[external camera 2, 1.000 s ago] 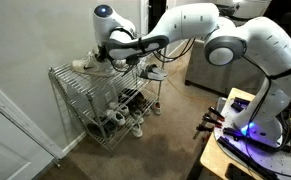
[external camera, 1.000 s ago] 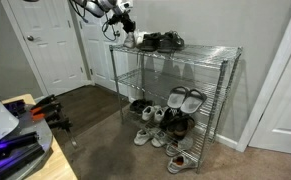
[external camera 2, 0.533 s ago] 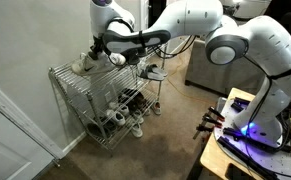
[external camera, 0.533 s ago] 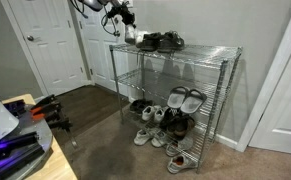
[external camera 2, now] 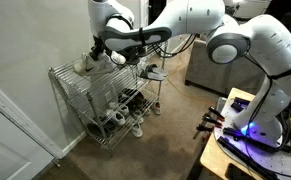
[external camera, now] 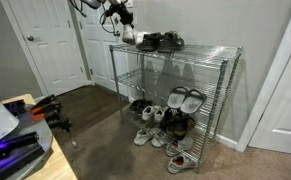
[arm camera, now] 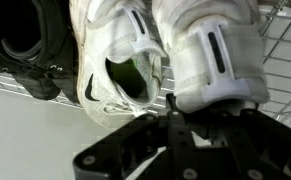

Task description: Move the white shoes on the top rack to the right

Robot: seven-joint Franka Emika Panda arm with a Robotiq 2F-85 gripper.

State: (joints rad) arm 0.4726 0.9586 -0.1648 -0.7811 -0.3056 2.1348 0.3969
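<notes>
The white shoes fill the wrist view side by side, heels toward me, the left one showing its opening. My gripper is shut on the right white shoe only. In both exterior views the gripper holds one white shoe at the end of the top rack, apparently raised slightly off the wire. Whether the sole still touches it is unclear. The wire shelf shows behind the shoes.
Black shoes lie on the top rack right beside the white pair. Grey-and-white slides sit on the middle shelf, with several shoes on the bottom shelf and the floor. A white door stands beside the rack.
My gripper has risen a little at the rack's end, and only one white shoe has come up with it. The black shoes have not moved.
</notes>
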